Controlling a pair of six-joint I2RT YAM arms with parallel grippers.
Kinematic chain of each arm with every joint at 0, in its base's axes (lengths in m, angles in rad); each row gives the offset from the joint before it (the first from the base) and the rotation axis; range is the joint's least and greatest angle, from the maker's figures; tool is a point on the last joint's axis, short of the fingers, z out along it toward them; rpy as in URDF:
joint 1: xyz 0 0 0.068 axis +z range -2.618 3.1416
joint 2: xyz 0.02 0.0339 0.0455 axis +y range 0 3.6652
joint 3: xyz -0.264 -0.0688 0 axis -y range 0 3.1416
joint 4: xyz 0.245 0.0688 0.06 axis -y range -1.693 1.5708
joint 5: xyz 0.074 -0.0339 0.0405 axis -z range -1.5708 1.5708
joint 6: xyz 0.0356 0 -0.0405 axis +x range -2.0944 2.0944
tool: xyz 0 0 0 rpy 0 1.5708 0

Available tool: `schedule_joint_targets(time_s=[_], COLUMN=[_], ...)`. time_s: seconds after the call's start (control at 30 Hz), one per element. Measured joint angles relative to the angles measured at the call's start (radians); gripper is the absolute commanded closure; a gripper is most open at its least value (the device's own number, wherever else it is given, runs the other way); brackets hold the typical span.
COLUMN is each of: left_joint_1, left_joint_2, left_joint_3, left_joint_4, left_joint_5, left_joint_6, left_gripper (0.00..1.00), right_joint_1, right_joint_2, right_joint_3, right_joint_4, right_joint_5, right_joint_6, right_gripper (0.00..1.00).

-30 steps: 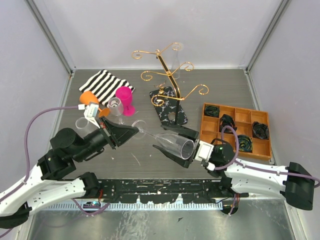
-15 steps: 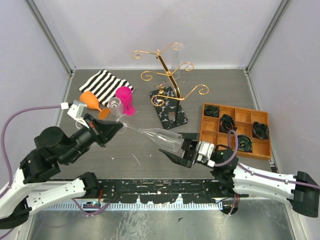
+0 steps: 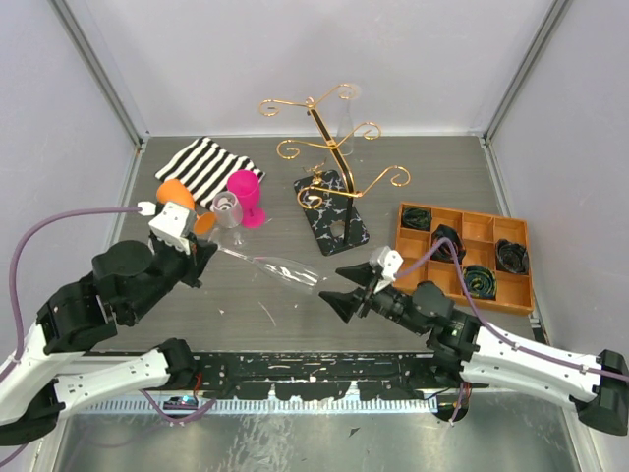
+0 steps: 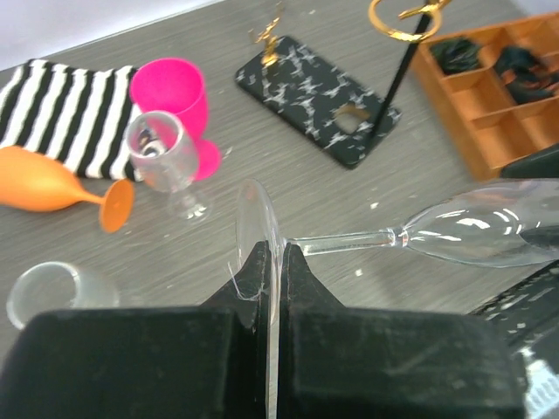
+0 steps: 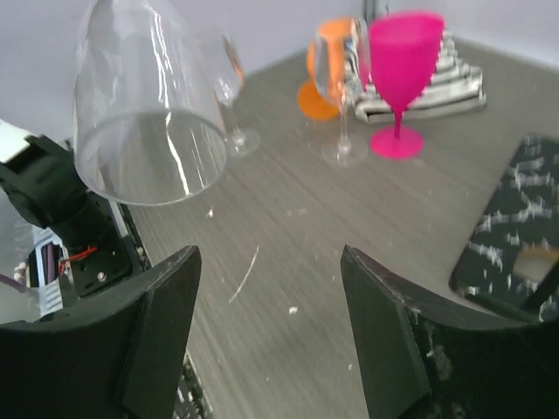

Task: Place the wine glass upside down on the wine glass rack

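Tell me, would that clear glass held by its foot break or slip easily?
Probably fragile: the wine glass has a thin stem and thin clear walls. Likely slippery too: the left gripper pinches only its smooth flat foot, the bowl sticking out sideways. Laid down, it would likely roll.

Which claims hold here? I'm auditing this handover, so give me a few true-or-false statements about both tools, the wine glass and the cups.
1. The left tool is shut on the foot of the wine glass. True.
2. The right tool grips the glass's bowl. False: its jaws stand open, and the bowl is in front of them, ungripped.
3. The wine glass hangs upside down on the wine glass rack. False: it is held roughly level over the table, apart from the rack.
4. The pink goblet stands upright. True.
5. The orange glass lies on its side. True.
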Motion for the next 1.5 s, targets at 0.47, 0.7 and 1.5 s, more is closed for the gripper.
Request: schedule_joint_targets(time_s=[0.47,0.7,1.5], left_joint_1=[0.0,0.0,-0.122], left_joint_2=[0.061,0.119,0.341], left_joint_3=[0.001,0.001,0.095], left_joint_4=[-0.079,-0.097,-0.139], left_joint_5=[-0.167,-0.177,0.084], left_joint_6=[0.124,0.155,0.237], left_gripper=[1.0,1.0,1.0], right_joint_1=[0.0,0.0,0.0], right_joint_2=[0.159,0.161,0.418], right_joint_3=[0.279,0.309,0.624], right_joint_4=[-0.7,-0.813,-0.715], right_joint_5=[0.073,0.055,-0.097], right_joint_6=[0.375,0.437,0.341], right_gripper=[0.0,0.02,0.35])
